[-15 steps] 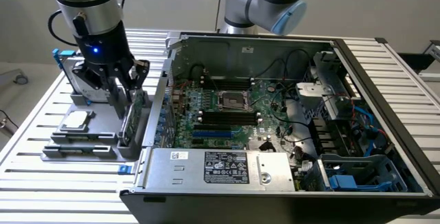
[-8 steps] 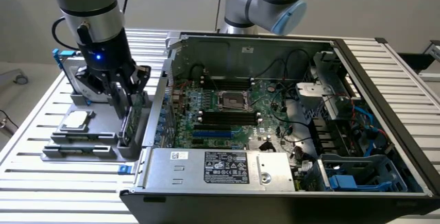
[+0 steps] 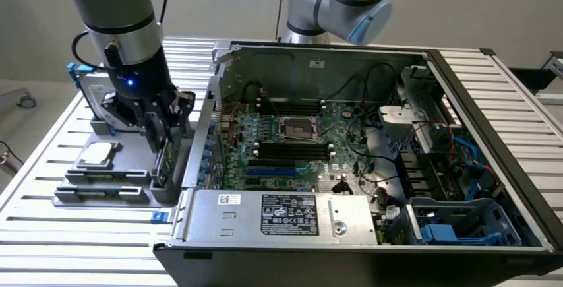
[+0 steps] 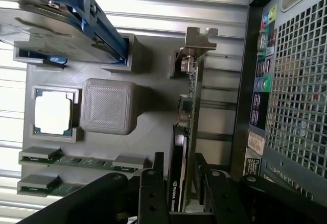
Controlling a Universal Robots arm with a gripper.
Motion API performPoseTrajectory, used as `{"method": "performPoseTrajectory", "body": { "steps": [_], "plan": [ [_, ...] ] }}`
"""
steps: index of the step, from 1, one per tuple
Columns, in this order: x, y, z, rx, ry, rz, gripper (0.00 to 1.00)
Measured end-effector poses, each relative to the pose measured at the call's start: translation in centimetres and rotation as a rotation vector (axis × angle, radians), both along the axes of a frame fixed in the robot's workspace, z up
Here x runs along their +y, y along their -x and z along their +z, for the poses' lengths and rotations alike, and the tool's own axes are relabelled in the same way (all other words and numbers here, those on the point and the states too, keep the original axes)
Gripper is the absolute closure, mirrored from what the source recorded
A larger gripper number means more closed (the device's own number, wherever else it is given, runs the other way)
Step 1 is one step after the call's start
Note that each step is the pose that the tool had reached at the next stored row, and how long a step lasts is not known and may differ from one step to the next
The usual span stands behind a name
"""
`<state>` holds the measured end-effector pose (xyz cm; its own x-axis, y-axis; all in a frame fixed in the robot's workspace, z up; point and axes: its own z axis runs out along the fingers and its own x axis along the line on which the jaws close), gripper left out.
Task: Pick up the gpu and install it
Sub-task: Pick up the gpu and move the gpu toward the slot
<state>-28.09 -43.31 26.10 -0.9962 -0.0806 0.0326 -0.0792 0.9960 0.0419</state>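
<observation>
Robotics lab or assembly test cell. Indicators: an industrial arm (image 3: 118,16) and a second arm (image 3: 347,3) stand over a slatted aluminium table (image 3: 502,95); an open PC case (image 3: 308,63) lies on the table; a grey fixture tray (image 3: 132,152) beside it holds computer parts in shaped pockets.

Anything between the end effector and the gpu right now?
Nothing visible. The open end effector straddles the gpu, one finger on each side of the card, which stands on edge in the gray holder beside the computer case.
</observation>
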Motion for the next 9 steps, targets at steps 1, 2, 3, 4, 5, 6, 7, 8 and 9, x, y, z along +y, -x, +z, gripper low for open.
{"method": "performPoseTrajectory", "body": {
  "steps": [1, 2, 3, 4, 5, 6, 7, 8, 9],
  "plan": [
    [0.00, 0.0, -0.19, 0.0000, -0.0002, -0.003, 0.64],
    [0.00, 0.0, -0.37, 0.0000, -0.0003, -0.006, 0.64],
    [0.01, -0.1, -0.54, 0.0001, -0.0003, -0.008, 0.64],
    [0.05, -0.1, -0.73, 0.0000, -0.0004, -0.011, 0.64],
    [0.13, -0.1, -0.91, 0.0000, -0.0004, -0.014, 0.64],
    [0.23, -0.1, -1.10, 0.0000, -0.0004, -0.017, 0.64],
    [0.34, -0.1, -1.28, 0.0000, -0.0003, -0.020, 0.64],
    [0.44, 0.0, -1.46, 0.0001, -0.0003, -0.023, 0.64],
    [0.49, 0.1, -1.58, -0.0002, -0.0005, -0.026, 0.64]
  ]
}}
